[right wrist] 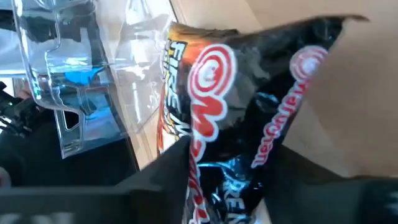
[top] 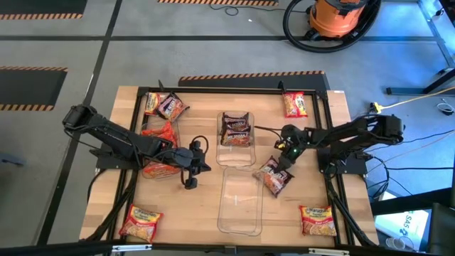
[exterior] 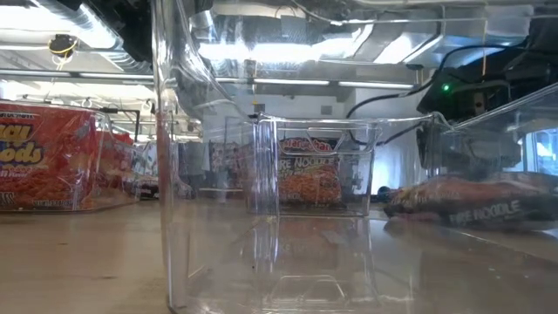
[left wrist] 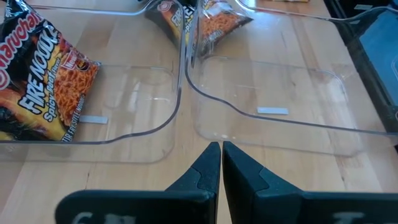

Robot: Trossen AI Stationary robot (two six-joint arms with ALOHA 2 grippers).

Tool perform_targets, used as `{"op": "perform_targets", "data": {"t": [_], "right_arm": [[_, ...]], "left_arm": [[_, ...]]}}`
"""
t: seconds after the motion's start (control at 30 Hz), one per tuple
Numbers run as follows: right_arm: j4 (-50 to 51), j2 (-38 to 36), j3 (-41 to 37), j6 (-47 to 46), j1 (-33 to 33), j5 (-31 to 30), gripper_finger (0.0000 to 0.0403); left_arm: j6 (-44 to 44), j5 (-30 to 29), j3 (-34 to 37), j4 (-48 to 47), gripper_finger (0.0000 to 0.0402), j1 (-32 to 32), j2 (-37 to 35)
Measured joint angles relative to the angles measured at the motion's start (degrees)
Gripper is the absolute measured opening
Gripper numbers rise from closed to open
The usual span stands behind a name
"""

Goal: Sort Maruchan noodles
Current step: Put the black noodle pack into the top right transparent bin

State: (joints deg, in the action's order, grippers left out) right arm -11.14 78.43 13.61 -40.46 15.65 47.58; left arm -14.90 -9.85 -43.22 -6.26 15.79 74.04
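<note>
Maruchan packets lie scattered on the wooden table. Two dark ones sit in the far middle clear bin [top: 236,130], and orange-red ones in the left bin [top: 159,146]. My right gripper [top: 285,159] hangs right of the bins, closing on a dark Fire Noodle packet [top: 274,177], which fills the right wrist view [right wrist: 249,106]. My left gripper [top: 190,173] is raised above the table left of the middle bins, shut and empty [left wrist: 221,155]. The near middle bin [top: 240,203] holds nothing. My right gripper has the dark packet between its two fingers at the packet's far edge [top: 281,166], coming from above and slanting down. The packet lies tilted below the fingers.
Loose packets lie at the far left [top: 163,105], far right [top: 295,104], near left [top: 141,222] and near right [top: 318,220] corners. Bare wood lies between the right gripper and the near right packet. A black frame runs along the table's edges.
</note>
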Motion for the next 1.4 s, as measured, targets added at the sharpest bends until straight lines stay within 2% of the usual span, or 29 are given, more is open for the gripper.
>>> {"op": "perform_targets", "data": {"t": [0.2,0.33,0.47,0.67,0.87,0.97,1.17,1.4], "right_arm": [[-0.21,0.07,0.58,0.15,-2.00,-0.76,0.0037],[1.46,0.16,2.84,0.41,-3.49,-1.50,0.0007],[5.40,-1.24,5.78,0.39,-5.51,-0.15,0.0010],[20.75,-6.58,11.96,2.89,-7.55,-2.97,0.0011],[41.79,-12.37,23.31,7.78,-8.80,-12.31,0.0007],[48.67,-13.38,30.26,9.54,-10.18,-18.35,0.0011],[52.36,-12.94,41.75,13.43,-13.04,-27.85,0.0008],[51.63,-9.73,50.10,21.24,-13.92,-37.97,0.0008]], "left_arm": [[0.00,-0.11,0.00,-0.02,0.0011,-0.02,0.00],[0.02,-0.11,0.00,-0.04,0.0011,-0.02,0.00],[0.02,-0.11,0.00,-0.07,0.0011,-0.02,0.00],[0.06,-0.09,0.02,-0.11,0.0011,-0.02,0.00],[0.37,0.02,0.02,-0.11,0.0011,-0.02,0.00],[0.42,0.07,0.02,-0.09,0.0011,-0.02,0.00],[0.41,0.07,0.02,-0.09,0.0011,-0.02,0.00],[0.39,0.08,0.02,-0.06,0.0011,-0.01,0.00]]}}
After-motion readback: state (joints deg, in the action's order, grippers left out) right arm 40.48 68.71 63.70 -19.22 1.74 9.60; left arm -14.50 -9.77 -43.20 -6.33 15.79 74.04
